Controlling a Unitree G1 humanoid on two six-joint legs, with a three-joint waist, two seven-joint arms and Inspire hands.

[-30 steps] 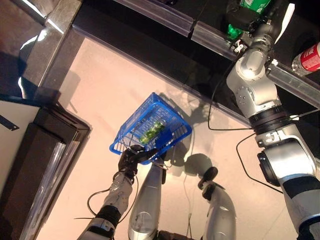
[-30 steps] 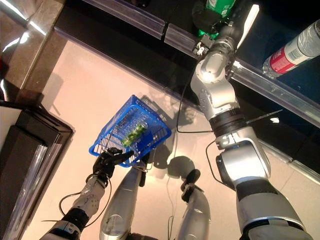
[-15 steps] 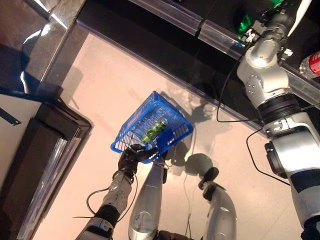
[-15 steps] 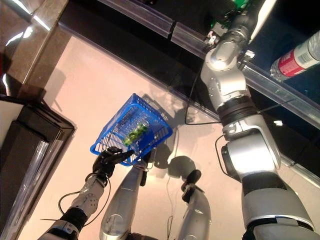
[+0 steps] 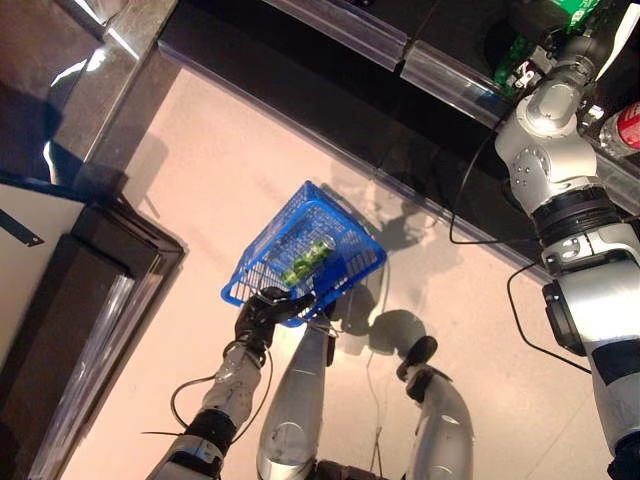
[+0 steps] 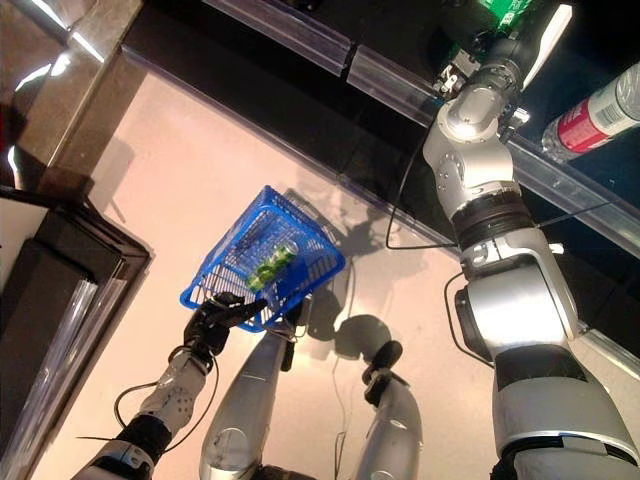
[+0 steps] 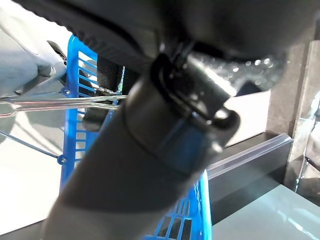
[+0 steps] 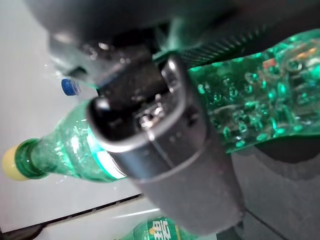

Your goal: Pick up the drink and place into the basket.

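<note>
1. One green drink bottle (image 8: 240, 110) sits clamped in the right hand (image 8: 165, 165), up at the dark shelf (image 5: 440, 70).
2. Over the last second the right hand has closed on the bottle, so the pick looks secured, the transfer not begun.
3. Left hand (image 5: 262, 312), curled round the rim, holds the blue basket (image 5: 345, 275), which already carries a green bottle (image 5: 306, 260).

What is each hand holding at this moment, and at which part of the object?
The left hand grips the blue wire basket at its near rim. The right hand is closed round the body of a green plastic bottle, at the shelf.
</note>
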